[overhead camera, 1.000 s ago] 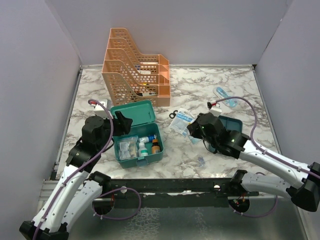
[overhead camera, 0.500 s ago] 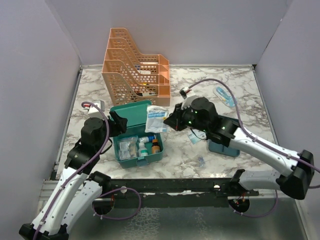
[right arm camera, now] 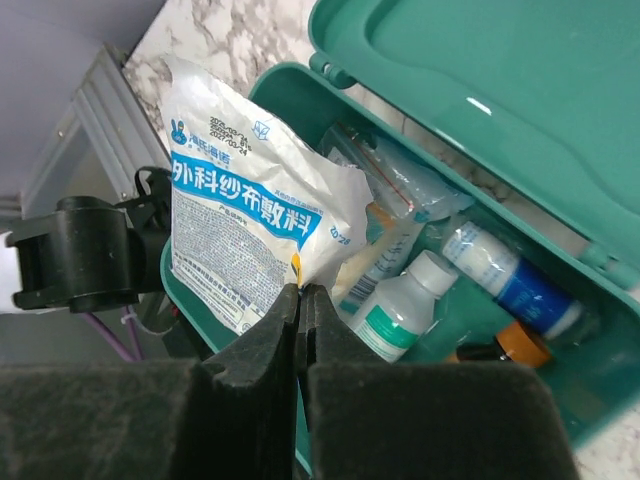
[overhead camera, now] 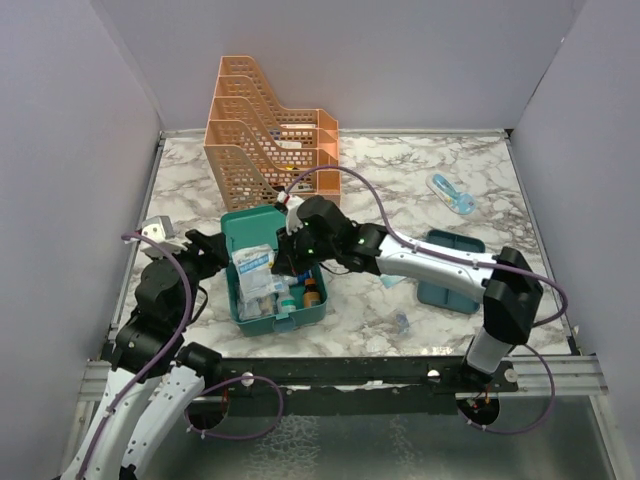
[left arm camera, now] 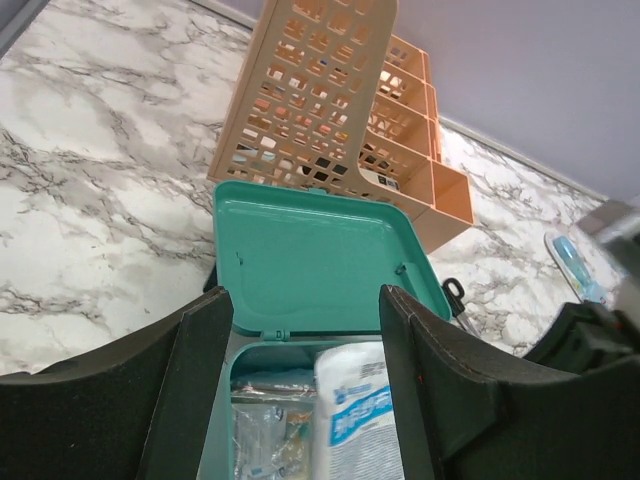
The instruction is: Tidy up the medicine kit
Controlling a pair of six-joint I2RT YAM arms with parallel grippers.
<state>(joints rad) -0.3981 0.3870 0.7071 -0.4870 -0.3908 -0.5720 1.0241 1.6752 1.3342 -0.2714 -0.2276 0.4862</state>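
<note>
The teal medicine kit [overhead camera: 312,300] stands open at the table's middle left, lid [overhead camera: 260,225] laid back. It holds small bottles [right arm camera: 405,305] and clear bags. My right gripper [overhead camera: 285,258] is over the box, shut on a corner of a white-and-blue dressing packet [overhead camera: 254,266]. In the right wrist view the jaws [right arm camera: 303,292] pinch the packet [right arm camera: 240,220] above the box's left half. My left gripper [overhead camera: 215,250] is open and empty, just left of the box. Its wrist view shows the lid [left arm camera: 320,235] and the packet [left arm camera: 360,410] between its fingers [left arm camera: 205,340]. The matching teal tray [overhead camera: 450,270] lies at the right.
The orange perforated file rack [overhead camera: 270,135] stands behind the box, close to the lid. A blue-and-white item [overhead camera: 452,195] lies at the back right. A small clear item [overhead camera: 400,322] lies near the front edge. Black scissors [left arm camera: 455,295] lie right of the lid.
My right gripper has carried the dressing packet leftwards from the table right of the box to above the box. My left arm has drawn back to the left.
</note>
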